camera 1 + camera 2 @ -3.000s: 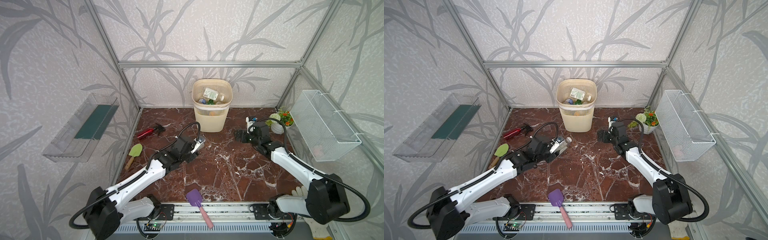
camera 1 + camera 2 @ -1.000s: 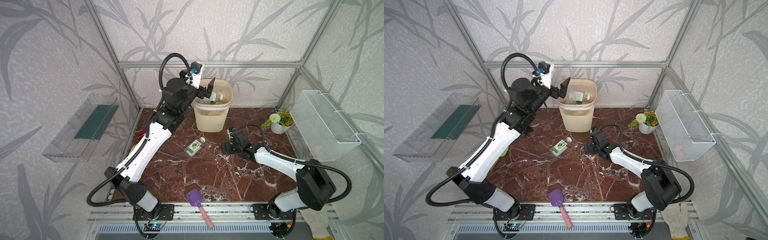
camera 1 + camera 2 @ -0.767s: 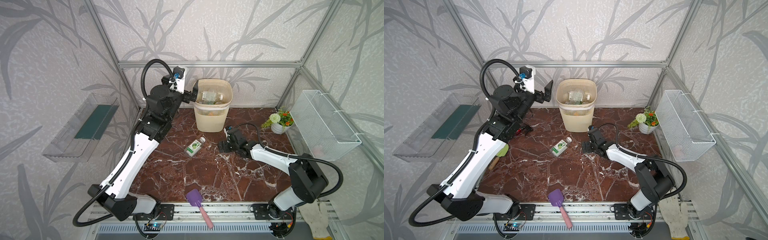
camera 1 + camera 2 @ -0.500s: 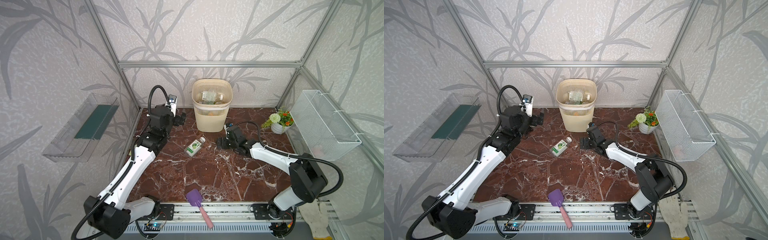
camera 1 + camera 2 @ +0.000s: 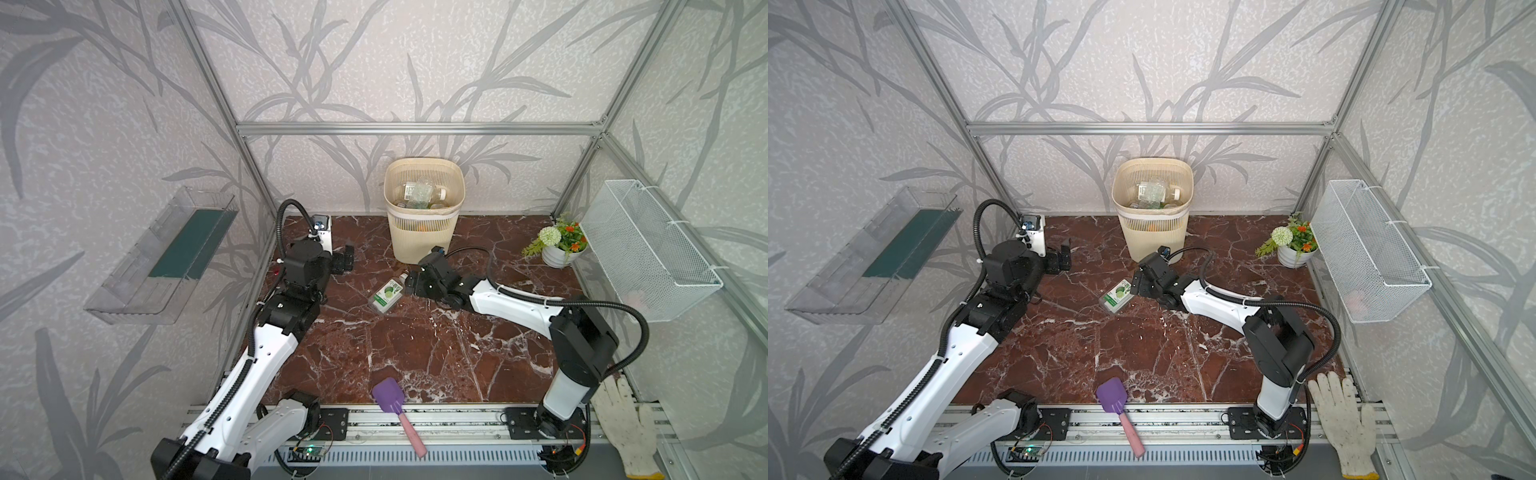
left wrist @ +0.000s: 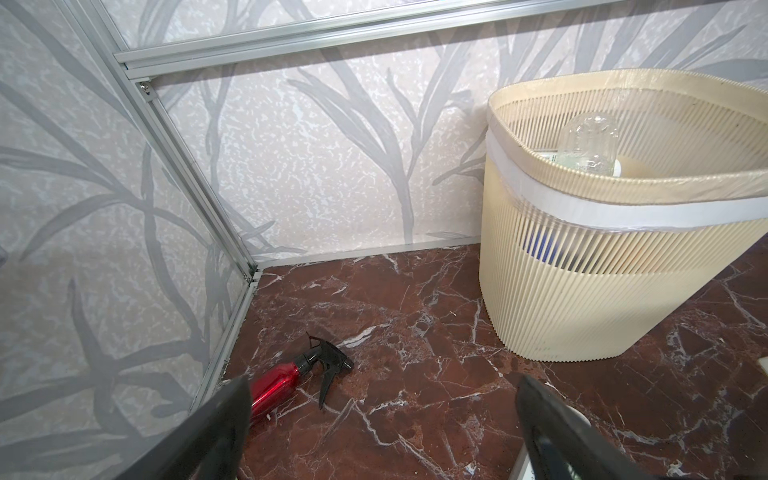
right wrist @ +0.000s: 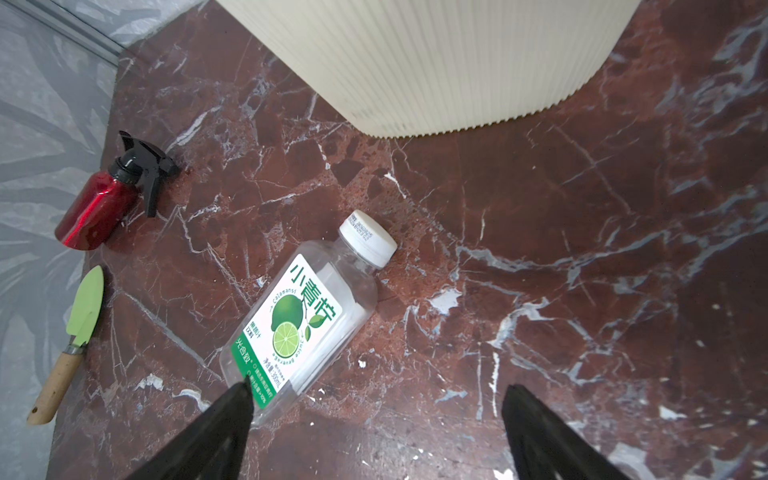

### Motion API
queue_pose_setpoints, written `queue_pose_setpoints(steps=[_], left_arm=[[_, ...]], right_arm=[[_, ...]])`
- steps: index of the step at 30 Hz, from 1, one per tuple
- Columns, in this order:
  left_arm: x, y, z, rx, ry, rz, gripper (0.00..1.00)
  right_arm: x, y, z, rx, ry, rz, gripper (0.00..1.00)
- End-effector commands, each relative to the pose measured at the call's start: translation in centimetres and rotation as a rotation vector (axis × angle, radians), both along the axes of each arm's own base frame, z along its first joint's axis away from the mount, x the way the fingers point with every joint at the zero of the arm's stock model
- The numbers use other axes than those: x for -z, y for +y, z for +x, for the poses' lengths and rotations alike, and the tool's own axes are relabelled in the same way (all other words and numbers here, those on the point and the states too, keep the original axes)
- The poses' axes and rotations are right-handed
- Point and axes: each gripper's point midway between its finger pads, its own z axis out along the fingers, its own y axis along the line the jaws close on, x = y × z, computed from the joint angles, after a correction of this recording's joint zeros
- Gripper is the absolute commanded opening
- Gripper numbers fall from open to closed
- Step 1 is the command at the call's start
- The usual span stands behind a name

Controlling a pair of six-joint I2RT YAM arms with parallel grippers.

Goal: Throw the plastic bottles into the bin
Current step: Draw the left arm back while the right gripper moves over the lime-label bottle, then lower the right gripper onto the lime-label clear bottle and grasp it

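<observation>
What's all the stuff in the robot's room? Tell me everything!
bin: one, cream, by the back wall
bottles in bin: several, clear, count unclear
lime bottle: one, clear with white cap, lying before the bin
spray bottle: one, red with black trigger, near left wall
trowel: one, green with wooden handle, beside spray bottle
scoop: one, purple with pink handle, front edge
flower pot: one, white, back right
wire basket: one, white, right wall
tray: one, clear, left wall
glove: one, white, front right
left claw: one, black, open and empty, left of the bin
right claw: one, black, open, by the lime bottle
</observation>
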Motion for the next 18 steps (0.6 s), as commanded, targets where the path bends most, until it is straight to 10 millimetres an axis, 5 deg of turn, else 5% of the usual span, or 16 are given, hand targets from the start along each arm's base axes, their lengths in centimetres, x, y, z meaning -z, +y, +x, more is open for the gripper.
queue_pose_setpoints(steps=[1,18], left_arm=[[0.3,0.0,0.2,-0.007,0.001,-0.046,0.98],[-0.3,-0.2,-0.1,0.01,0.008,-0.076,0.97]], right_arm=[[0.1,0.9,0.0,0.039,0.068,-0.017,0.97],[3.9,6.1,0.4,0.085,0.276,-0.075,0.99]])
